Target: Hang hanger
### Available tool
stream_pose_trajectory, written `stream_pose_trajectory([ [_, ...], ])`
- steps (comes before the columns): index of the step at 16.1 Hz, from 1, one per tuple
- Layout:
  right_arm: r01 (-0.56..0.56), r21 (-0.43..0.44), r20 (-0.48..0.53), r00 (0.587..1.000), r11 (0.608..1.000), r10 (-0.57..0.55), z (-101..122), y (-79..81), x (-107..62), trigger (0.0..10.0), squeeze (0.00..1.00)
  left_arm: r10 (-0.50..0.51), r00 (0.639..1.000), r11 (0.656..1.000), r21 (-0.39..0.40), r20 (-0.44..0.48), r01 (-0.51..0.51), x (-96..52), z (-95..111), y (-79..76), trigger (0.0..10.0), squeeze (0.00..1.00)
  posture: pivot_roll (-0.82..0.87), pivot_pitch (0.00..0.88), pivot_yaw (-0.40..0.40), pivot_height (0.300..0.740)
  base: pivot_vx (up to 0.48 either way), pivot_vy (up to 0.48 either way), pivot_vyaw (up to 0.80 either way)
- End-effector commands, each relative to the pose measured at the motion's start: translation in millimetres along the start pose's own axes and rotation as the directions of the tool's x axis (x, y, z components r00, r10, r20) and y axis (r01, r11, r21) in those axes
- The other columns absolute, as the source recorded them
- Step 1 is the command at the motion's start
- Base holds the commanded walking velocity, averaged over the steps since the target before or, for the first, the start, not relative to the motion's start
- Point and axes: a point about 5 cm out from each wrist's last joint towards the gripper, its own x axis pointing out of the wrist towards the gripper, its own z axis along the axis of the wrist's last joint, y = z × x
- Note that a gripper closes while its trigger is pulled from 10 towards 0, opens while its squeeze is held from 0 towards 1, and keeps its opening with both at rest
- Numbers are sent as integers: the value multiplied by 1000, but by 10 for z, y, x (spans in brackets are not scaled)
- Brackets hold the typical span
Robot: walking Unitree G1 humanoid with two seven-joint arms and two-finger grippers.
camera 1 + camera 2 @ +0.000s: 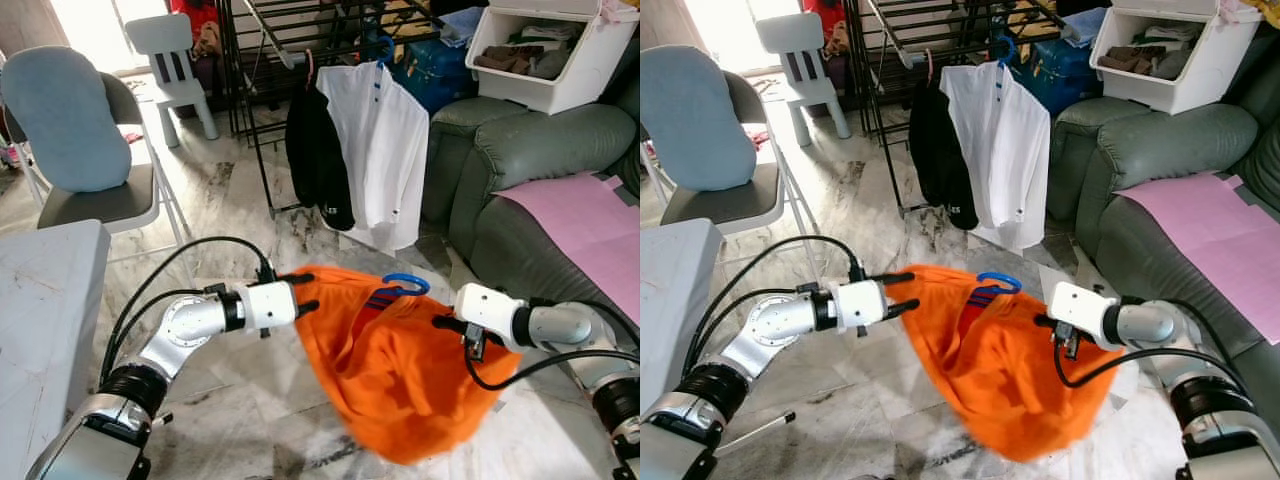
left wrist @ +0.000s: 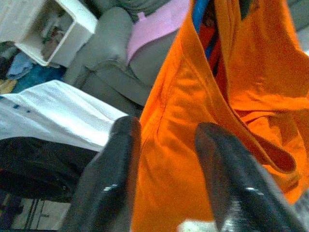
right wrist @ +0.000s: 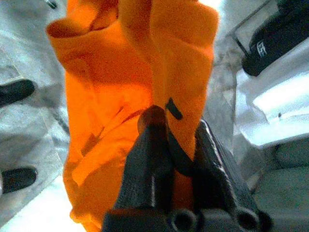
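- Head views: orange shirt (image 1: 390, 370) on a blue hanger (image 1: 405, 284), held up in the air over the marble floor (image 1: 240, 390) between both arms. Left end effector (image 1: 304, 292) at the shirt's left shoulder edge, fingers slightly apart with fabric between. Right end effector (image 1: 447, 325) at the shirt's right side, pinching fabric. Hanger hook sticking up out of the collar, roughly midway between the two end effectors.
- Further back: drying rack (image 1: 300, 30) with a white shirt (image 1: 380, 150) and a black garment (image 1: 315, 160) hanging from it, just beside each other. Green sofa (image 1: 520, 180) on the right, pink sheet (image 1: 585, 225) on its seat, white bin (image 1: 560, 50) of clothes on top of the backrest. Folding chair (image 1: 100, 190) with blue cushion (image 1: 65, 115) on the left, small white chair (image 1: 175, 60) behind it.
- Left wrist view: two black fingers (image 2: 113, 179) spread, orange fabric edge running between them; blue hanger visible inside the collar near the frame edge. Sofa, pink sheet and white shirt in the background.
- Right wrist view: fingers (image 3: 149, 159) pressed together on a fold of orange fabric, small black tab at the pinch point. The left gripper's two black fingers beyond the shirt.
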Motion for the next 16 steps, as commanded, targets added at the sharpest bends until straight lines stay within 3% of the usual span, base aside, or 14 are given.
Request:
stream_pose_trajectory([
  [1, 61, 10, 6, 998, 998, -61, 55, -98, 3, 0, 0, 40, 999, 999, -22, 2, -40, -55, -24, 11, 10000, 1000, -175, 0, 32, 740, 0, 0, 0],
  [4, 163, 77, -29, 986, 984, -161, -14, -70, 61, 0, 0, 192, 981, 975, -115, -5, -191, -96, -72, 2, 10000, 1000, -175, 0, 35, 740, 0, 0, 0],
  [6, 253, 162, -36, 967, 954, -251, -16, -81, 108, 0, 0, 343, 938, 902, -262, -41, -342, -77, -118, 0, 10000, 1000, -177, 0, 38, 740, 0, 0, 0],
  [7, 307, 220, -45, 951, 926, -305, -23, -101, 120, 0, 0, 409, 909, 855, -315, -77, -412, -66, -146, -3, 10000, 1000, -179, 0, 39, 740, 0, 0, 0],
  [8, 392, 308, -64, 918, 867, -392, -38, -142, 121, 0, 0, 484, 868, 791, -369, -113, -489, -54, -162, -17, 10000, 1000, -180, 0, 41, 740, 0, 0, 0],
  [11, 488, 428, -81, 859, 761, -505, -46, -88, 169, 0, 0, 614, 764, 625, -469, -197, -623, -106, -194, -95, 10000, 1000, -191, 0, 49, 740, 0, 0, 0],
  [12, 523, 479, -95, 829, 705, -551, -52, -50, 182, 0, 0, 665, 704, 532, -502, -251, -682, -151, -219, -124, 10000, 1000, -188, 0, 49, 740, 0, 0, 0],
  [13, 533, 493, -104, 821, 688, -561, -58, -27, 188, 2196, 0, 665, 688, 495, -518, -291, -697, -154, -247, -134, 10000, 1000, -185, 0, 41, 740, 0, 0, 0],
  [14, 566, 499, -133, 798, 656, -588, -82, 47, 196, 10000, 0, 679, 650, 428, -536, -341, -728, -157, -266, -125, 10000, 1000, -181, 0, 36, 740, 0, 0, 0],
  [16, 606, 519, -153, 760, 603, -632, -102, 124, 190, 10000, 0, 691, 626, 386, -547, -362, -743, -144, -268, -101, 10000, 1000, -186, 0, 42, 740, 0, 0, 0],
])
